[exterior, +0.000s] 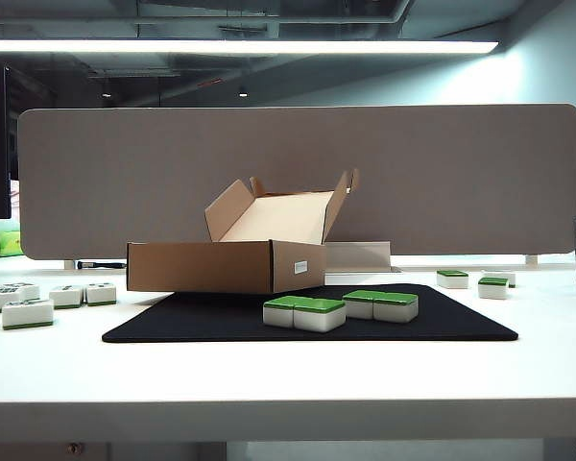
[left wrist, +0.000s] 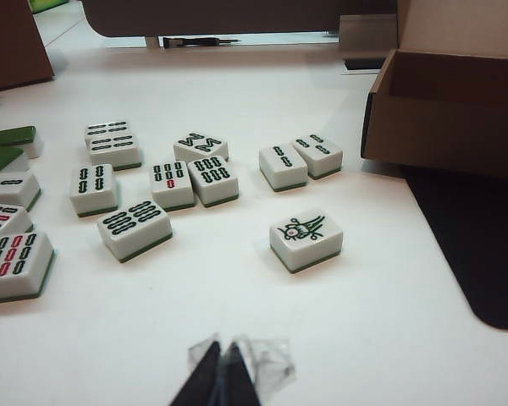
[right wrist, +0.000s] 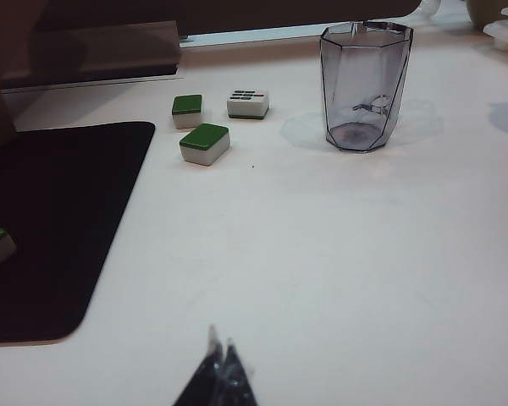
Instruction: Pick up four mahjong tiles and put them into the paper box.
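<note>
Nearest the exterior cam, front edge of the desk (exterior: 269, 384) is bare; neither arm shows in that view. Left end effector (left wrist: 223, 372) sits low over the white desk w/ its tips pressed together, closed on nothing; right end effector (right wrist: 220, 372) looks the same, tips meeting, empty, hovering over bare desk right of the black mat (exterior: 442, 322). On the mat's front half sit the four mahjong tiles (exterior: 341, 309), green tops up, in two side-by-side pairs, tiles in each pair touching, the pairs just apart. Behind them, on the mat's rear left, is the paper box (exterior: 226, 267), lid flap up, pale inside open to the top. Handling, as a guess: tiles look hard, dense for their size, glossy, so likely slippery; best pinched across the short white sides, one at a time, since neighbours touch and leave no finger room between. Box looks light and may slide if bumped. Further out: face-up printed tiles (left wrist: 169, 182) at left near the left end effector, a few spare green tiles (right wrist: 205, 142) at right, then a clear faceted cup (right wrist: 364, 85), grey divider panel (exterior: 298, 173) at back.
</note>
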`<state>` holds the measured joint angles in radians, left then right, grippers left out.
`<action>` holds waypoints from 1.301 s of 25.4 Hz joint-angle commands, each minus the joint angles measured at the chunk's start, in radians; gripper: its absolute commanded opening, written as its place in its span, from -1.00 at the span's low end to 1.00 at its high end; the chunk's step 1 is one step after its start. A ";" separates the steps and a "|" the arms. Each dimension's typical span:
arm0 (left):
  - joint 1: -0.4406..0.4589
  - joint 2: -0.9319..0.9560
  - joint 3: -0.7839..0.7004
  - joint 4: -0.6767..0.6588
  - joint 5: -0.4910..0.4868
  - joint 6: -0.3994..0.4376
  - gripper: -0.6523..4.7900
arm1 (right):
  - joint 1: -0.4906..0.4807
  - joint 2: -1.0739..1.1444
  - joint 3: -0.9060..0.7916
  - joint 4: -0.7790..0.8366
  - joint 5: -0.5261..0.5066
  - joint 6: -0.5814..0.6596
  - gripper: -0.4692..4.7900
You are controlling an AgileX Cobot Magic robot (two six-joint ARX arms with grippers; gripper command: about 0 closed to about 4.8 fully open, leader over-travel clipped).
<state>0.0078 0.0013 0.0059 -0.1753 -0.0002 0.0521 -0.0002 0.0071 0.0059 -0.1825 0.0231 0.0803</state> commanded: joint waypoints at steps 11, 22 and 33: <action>-0.001 0.000 0.000 -0.012 0.004 0.000 -0.78 | 0.000 -0.008 0.002 0.009 0.000 -0.003 -0.83; -0.001 0.000 0.000 -0.011 0.000 -0.003 -0.78 | 0.000 -0.008 0.096 0.052 0.001 -0.003 -0.83; -0.001 0.000 0.000 -0.012 0.000 -0.003 -0.78 | 0.001 -0.008 0.383 -0.212 -0.004 -0.002 -0.83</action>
<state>0.0078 0.0013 0.0059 -0.1753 -0.0006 0.0517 0.0002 0.0071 0.3550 -0.3557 0.0231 0.0803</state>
